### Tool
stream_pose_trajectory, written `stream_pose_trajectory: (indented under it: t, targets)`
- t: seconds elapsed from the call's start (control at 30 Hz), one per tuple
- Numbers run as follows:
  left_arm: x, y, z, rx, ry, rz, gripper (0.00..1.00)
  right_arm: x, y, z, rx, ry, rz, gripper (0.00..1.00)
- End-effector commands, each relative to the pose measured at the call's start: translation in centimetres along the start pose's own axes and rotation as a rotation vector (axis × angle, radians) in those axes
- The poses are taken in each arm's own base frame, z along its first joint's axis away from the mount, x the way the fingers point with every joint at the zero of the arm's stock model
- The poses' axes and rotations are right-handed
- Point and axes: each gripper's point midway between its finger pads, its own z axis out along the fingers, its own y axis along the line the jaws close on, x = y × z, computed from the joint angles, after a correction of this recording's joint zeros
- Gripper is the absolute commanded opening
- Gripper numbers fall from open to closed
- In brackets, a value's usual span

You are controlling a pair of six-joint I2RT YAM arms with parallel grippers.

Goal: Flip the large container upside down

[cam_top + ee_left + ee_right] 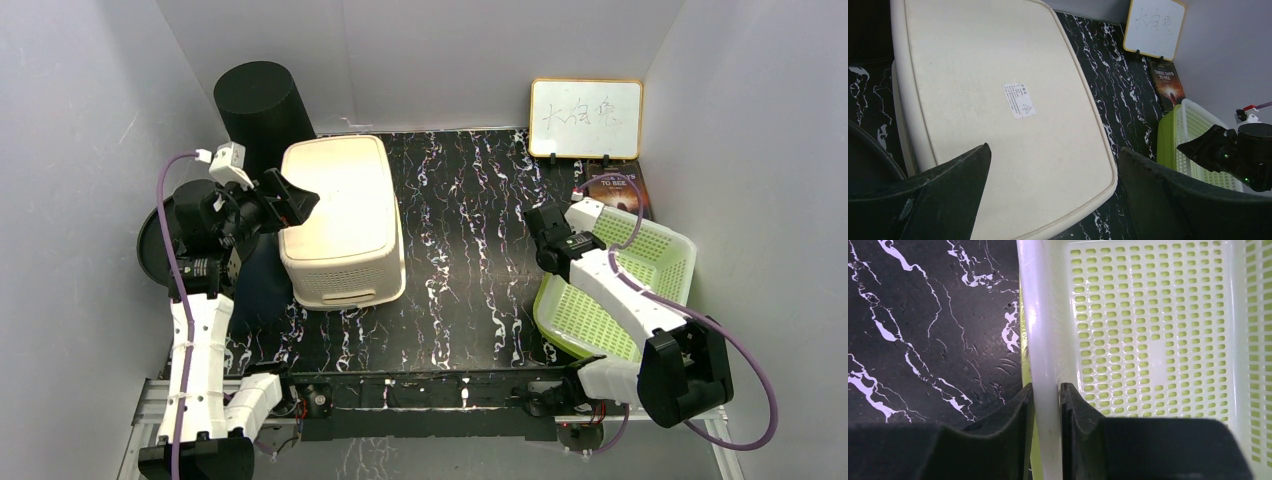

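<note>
The large cream container (340, 215) stands bottom up at the left-centre of the black marble table (470, 260), its flat base with a small white label facing up in the left wrist view (998, 100). My left gripper (295, 200) is open and empty, hovering over the container's left edge, its fingers apart above the base (1054, 150). My right gripper (545, 230) is shut on the white rim of a white perforated basket (640, 270) nested in a green one at the right; the rim is pinched between its fingers (1047, 387).
A black cylinder (262, 105) stands behind the container at the back left. A whiteboard (586, 118) leans on the back wall, with a book (615, 188) in front of it. A dark round dish (150, 250) lies by the left arm. Grey walls enclose the table.
</note>
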Motion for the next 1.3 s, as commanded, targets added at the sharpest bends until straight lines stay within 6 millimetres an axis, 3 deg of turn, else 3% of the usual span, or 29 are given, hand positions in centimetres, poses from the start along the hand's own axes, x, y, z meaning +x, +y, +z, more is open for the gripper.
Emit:
stream_pose_trajectory:
  t: [0.0,0.07,0.27,0.43,0.6,0.8,1.07,1.27]
  targets:
    - [0.0,-0.8,-0.5,0.026,-0.014,0.005,0.98,-2.0,-0.3,-0.6,-0.015,-0.075,0.05,0.1]
    - [0.0,-0.8,-0.6,0.025,-0.015,0.006,0.98,-2.4,-0.5,-0.9,-0.015,-0.088,0.058,0.01]
    - [-0.1,-0.8,-0.8,0.02,-0.017,0.008,0.98,-4.9,-1.5,-3.3,-0.035,-0.149,0.094,0.0]
    - [-0.6,-1.0,-1.0,0.019,-0.027,0.01,0.99,-10.5,-1.5,-8.4,-0.173,-0.278,0.167,0.0]
    - [-0.8,-1.1,-1.2,0.013,-0.031,0.012,0.98,-14.8,-1.2,-13.1,-0.282,-0.327,0.199,0.0]
    - [-1.2,-1.1,-1.5,-0.005,-0.035,0.018,0.99,-19.6,0.8,-19.3,-0.52,-0.393,0.248,0.0]
    - [-1.2,-0.9,-1.6,-0.02,-0.03,0.01,0.98,-24.6,5.9,-26.7,-0.94,-0.506,0.369,0.0]
    - [-1.4,-0.8,-1.9,-0.037,-0.033,0.013,0.98,-26.2,10.8,-27.9,-1.188,-0.592,0.428,0.0]
